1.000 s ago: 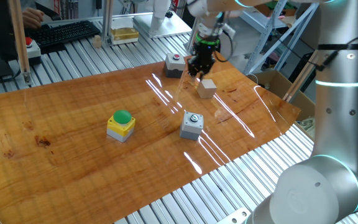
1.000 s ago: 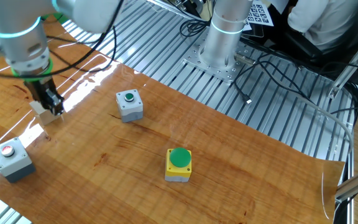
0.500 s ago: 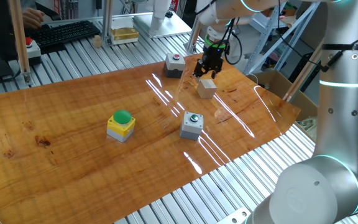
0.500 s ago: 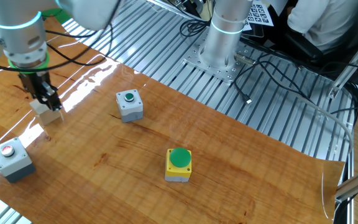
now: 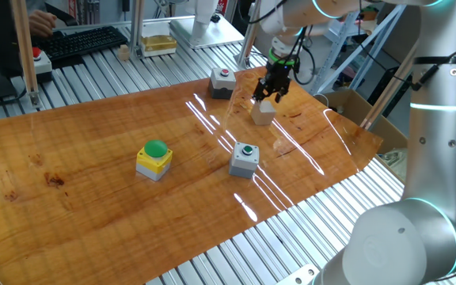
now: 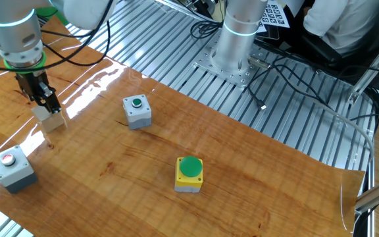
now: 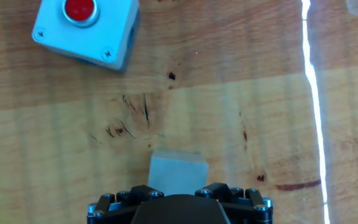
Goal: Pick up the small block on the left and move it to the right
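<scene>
Block (image 5: 263, 112) sits on the table (image 5: 93, 150), upper right of centre. Fingers (image 5: 272, 90) hang just above it, empty and apart.

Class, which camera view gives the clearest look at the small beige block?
One fixed view: the small block shows whole beside the gripper. The other fixed view shows it near the frame's edge; the hand view shows its top partly hidden.
</scene>
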`<control>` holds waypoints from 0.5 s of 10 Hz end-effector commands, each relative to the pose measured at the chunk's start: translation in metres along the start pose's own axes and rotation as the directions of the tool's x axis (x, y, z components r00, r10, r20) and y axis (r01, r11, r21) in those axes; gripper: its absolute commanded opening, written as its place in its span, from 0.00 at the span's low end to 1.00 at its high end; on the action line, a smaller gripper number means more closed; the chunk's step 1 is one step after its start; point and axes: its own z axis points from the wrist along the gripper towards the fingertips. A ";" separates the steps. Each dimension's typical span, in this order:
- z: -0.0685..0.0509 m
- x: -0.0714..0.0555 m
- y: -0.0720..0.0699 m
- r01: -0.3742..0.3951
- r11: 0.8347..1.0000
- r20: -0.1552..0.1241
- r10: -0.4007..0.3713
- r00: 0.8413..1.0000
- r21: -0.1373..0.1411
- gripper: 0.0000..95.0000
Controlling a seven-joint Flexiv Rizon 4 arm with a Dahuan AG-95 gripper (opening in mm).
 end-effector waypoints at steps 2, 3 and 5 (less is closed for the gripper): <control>0.006 0.001 -0.004 0.005 1.000 0.006 -0.005 1.000 -0.017 0.80; 0.007 0.002 -0.004 -0.004 1.000 0.008 0.004 1.000 -0.027 0.80; 0.009 0.002 -0.004 -0.029 0.998 0.013 0.030 0.999 -0.059 0.80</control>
